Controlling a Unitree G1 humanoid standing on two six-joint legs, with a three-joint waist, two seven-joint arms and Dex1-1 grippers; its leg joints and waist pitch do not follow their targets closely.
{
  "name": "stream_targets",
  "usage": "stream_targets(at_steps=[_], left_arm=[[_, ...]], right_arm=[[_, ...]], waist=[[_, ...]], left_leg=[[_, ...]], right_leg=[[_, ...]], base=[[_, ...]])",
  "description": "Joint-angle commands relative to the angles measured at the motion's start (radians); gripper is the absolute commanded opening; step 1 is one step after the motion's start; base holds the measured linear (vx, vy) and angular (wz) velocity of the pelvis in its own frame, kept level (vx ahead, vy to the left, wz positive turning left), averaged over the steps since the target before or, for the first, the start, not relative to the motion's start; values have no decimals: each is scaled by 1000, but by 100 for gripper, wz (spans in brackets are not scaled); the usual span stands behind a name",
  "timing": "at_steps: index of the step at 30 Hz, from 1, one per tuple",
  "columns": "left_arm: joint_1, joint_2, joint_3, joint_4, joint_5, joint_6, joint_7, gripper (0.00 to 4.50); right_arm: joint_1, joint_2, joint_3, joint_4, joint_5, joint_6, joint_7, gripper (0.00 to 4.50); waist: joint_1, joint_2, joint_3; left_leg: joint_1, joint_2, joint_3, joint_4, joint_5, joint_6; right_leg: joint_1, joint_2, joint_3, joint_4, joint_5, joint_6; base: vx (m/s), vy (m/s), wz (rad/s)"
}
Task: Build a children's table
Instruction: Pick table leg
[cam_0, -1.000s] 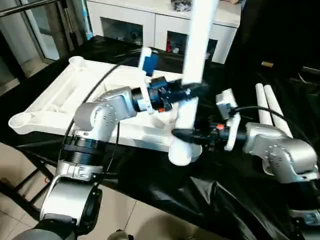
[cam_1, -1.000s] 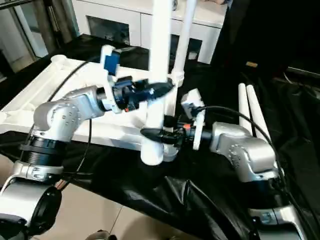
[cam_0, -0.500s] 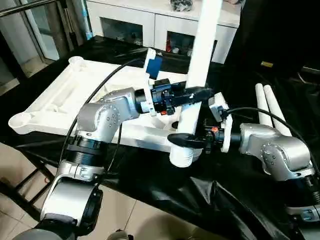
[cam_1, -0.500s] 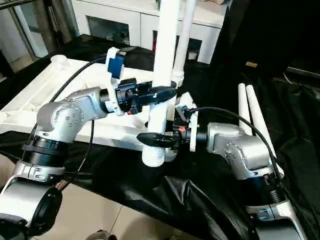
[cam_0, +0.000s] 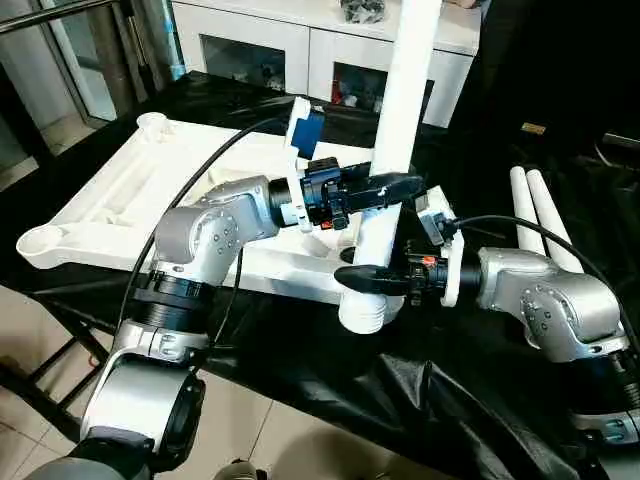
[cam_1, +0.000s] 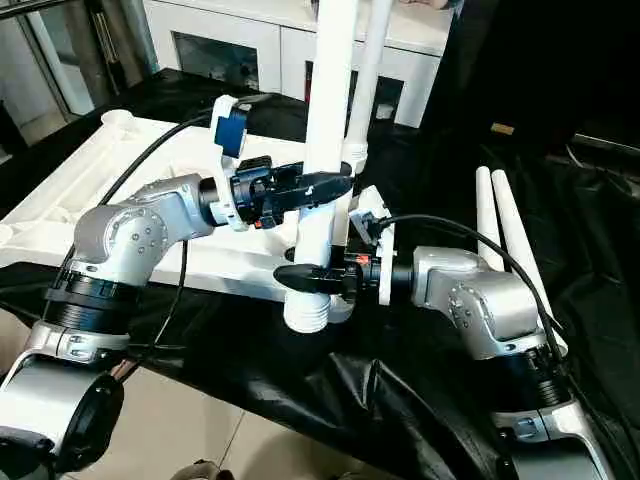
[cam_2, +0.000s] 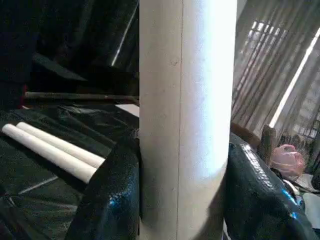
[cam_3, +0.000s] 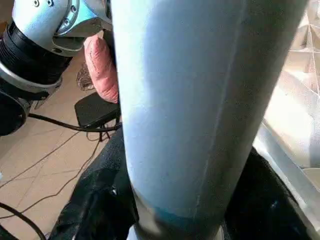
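At the near corner of the upturned white table top (cam_0: 120, 205), which lies ribbed side up on a black-draped surface (cam_0: 470, 400), one long white leg (cam_1: 328, 130) is held almost upright in the air, its thick ringed foot above the corner socket (cam_0: 362, 312), not in it. Both arms meet on this leg. The left gripper (cam_0: 385, 187) reaches in from the left and clasps the leg partway up, a black finger on each side of it. The right gripper (cam_1: 312, 277) comes from the right and sits lower, just above the ringed foot; its fingers wrap the leg there, though whether they press fully is hard to judge.

The leg's long axis runs up and down, crossing both grippers at right angles, so any seating push goes straight down along it into the socket. The right gripper is the nearer one to that socket. A second leg (cam_1: 368, 75) stands upright in the far corner behind. Two spare legs (cam_0: 540, 215) lie side by side on the cloth, beyond the right arm.
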Motion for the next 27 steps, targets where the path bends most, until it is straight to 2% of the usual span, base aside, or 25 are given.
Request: stream_targets(at_steps=[1,2,3,4,6,8,9,11,13,14,18,19,21,22,23,24,25,27], left_arm=[[-22,-20,6,-16,7,-38,8,182],[-26,-25,13,-9,2,-33,19,182],[-28,-27,17,-6,0,-30,25,238],[-34,-35,32,2,-7,-33,40,252],[-43,-51,66,13,-21,-49,72,252],[-42,-76,109,10,-24,-116,122,269],[-41,-83,119,9,-19,-139,140,296],[-35,-112,156,2,-23,-198,189,298],[-32,-123,171,-1,-30,-211,207,298],[-27,-137,203,6,-29,-236,262,298],[-12,-116,230,31,-41,-217,253,298],[-2,-103,223,39,-25,-227,242,298],[28,-57,169,60,58,-279,208,298],[63,6,72,73,164,-333,146,298],[68,16,56,75,180,-340,137,298],[90,68,-27,91,267,-407,83,298],[100,91,-64,100,309,-447,59,298],[105,139,-145,146,400,-517,23,298]], right_arm=[[17,-5,5,12,-27,7,-24,188],[17,-3,4,12,-28,4,-25,188],[18,-2,4,12,-28,2,-26,188],[20,4,1,12,-31,-5,-34,188],[24,17,-8,14,-33,-18,-51,188],[28,40,-31,21,-33,-36,-86,188],[29,46,-37,24,-32,-41,-95,188],[32,64,-58,32,-28,-55,-122,188],[33,72,-67,34,-26,-61,-133,188],[37,101,-103,42,-22,-91,-179,188],[37,144,-163,73,-46,-151,-280,188],[35,150,-173,86,-63,-173,-313,188],[32,156,-191,118,-106,-227,-384,188],[31,149,-191,143,-152,-263,-438,188],[31,148,-191,146,-158,-268,-444,188],[29,142,-188,164,-195,-292,-485,188],[28,143,-189,173,-215,-305,-508,188],[25,136,-180,198,-252,-320,-537,188]], waist=[[3,-11,-83],[3,-12,-83],[3,-11,-83],[3,-10,-84],[3,-10,-83],[4,-12,-83],[3,-11,-84],[2,-12,-84],[3,-13,-84],[2,-13,-84],[2,-7,-84],[1,-8,-85],[-3,-7,-83],[-3,-8,-82],[-3,-8,-82],[-4,-5,-83],[-5,-3,-84],[-7,-2,-85]], left_leg=[[11,51,-23,-55,-68,52],[10,51,-23,-55,-69,52],[11,51,-22,-55,-70,51],[11,51,-23,-54,-68,53],[10,49,-23,-53,-70,49],[8,51,-24,-54,-74,48],[9,51,-24,-54,-80,48],[10,52,-25,-54,-81,47],[10,51,-24,-53,-77,49],[10,52,-24,-54,-79,51],[14,51,-24,-56,-73,45],[15,51,-24,-57,-72,40],[16,50,-23,-59,-76,32],[16,50,-24,-61,-77,29],[16,50,-24,-61,-77,29],[18,50,-25,-62,-73,19],[19,50,-25,-64,-71,12],[20,51,-23,-64,-74,7]], right_leg=[[65,-89,54,-68,-167,-190],[64,-88,54,-68,-167,-189],[65,-88,54,-67,-166,-190],[64,-88,54,-67,-163,-191],[64,-88,52,-69,-165,-196],[66,-91,53,-69,-162,-199],[65,-90,52,-70,-165,-198],[66,-91,52,-71,-166,-196],[66,-89,52,-69,-159,-195],[65,-89,52,-68,-161,-192],[59,-89,52,-69,-169,-186],[59,-88,52,-68,-164,-186],[57,-84,52,-69,-169,-177],[56,-87,54,-72,-186,-160],[56,-87,54,-72,-186,-160],[55,-87,56,-71,-201,-132],[55,-86,56,-70,-200,-123],[54,-86,58,-67,-176,-129]], base=[[0,0,0],[0,0,0],[0,0,0],[0,0,0],[0,0,0],[0,0,0],[0,0,0],[0,0,0],[0,0,0],[0,0,0],[0,0,0],[0,0,0],[0,0,0],[0,0,0],[0,0,0],[0,0,0],[0,0,0],[0,0,0]])
